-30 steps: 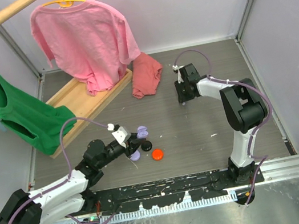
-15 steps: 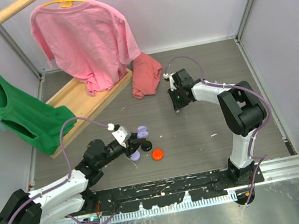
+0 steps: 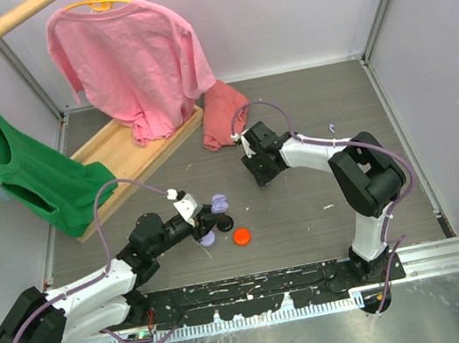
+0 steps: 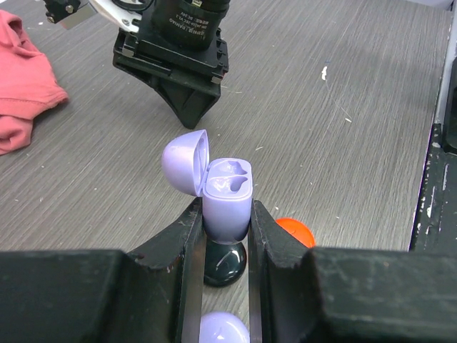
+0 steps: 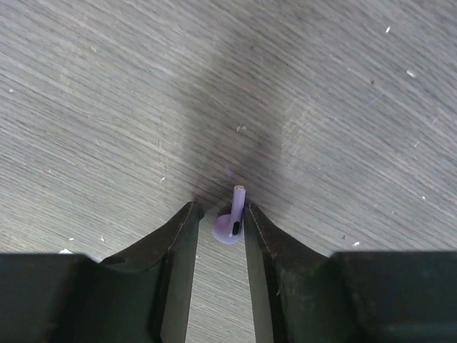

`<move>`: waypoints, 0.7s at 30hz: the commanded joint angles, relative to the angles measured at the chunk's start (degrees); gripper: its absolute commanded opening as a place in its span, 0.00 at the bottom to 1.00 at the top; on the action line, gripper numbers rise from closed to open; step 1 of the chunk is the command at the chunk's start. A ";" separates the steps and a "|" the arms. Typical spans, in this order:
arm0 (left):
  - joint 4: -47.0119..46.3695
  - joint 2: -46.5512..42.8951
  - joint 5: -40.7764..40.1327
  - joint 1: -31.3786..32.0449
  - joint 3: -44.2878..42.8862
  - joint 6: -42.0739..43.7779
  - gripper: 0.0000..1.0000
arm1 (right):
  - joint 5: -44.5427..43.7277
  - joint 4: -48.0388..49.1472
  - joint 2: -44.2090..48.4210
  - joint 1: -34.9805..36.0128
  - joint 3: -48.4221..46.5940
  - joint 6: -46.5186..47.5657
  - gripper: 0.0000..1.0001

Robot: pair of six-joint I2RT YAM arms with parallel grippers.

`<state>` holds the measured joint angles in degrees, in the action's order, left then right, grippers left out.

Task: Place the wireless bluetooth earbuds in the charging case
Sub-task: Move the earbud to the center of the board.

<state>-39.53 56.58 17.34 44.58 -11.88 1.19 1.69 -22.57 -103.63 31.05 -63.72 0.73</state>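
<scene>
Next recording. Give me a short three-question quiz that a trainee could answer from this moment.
1. True or false: the lid of the lavender case held in the left gripper is closed.
2. What sits between the fingers of the right gripper? A) a coin B) a lavender earbud C) nothing
3. Fill in: both slots in the case are ____.
Key: 1 false; 2 B; 3 empty.

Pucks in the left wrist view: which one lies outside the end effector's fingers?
The orange-red puck, beside one finger; the black puck and lavender puck show between the fingers.
</scene>
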 commanded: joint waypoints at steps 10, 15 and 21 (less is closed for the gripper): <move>-3.01 0.63 1.00 0.08 -2.49 1.18 0.00 | -10.49 -3.85 3.18 0.51 1.21 1.34 0.42; -3.02 0.57 1.05 0.08 -2.49 1.13 0.00 | -13.03 -3.81 3.58 -0.20 1.15 1.05 0.44; -3.01 0.49 1.06 0.14 -2.48 1.10 0.00 | -13.57 -2.76 4.46 -2.85 1.60 0.56 0.45</move>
<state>-39.53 57.25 17.78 44.58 -11.99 1.17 -8.99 -25.41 -102.06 30.15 -62.72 1.39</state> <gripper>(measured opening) 0.248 0.447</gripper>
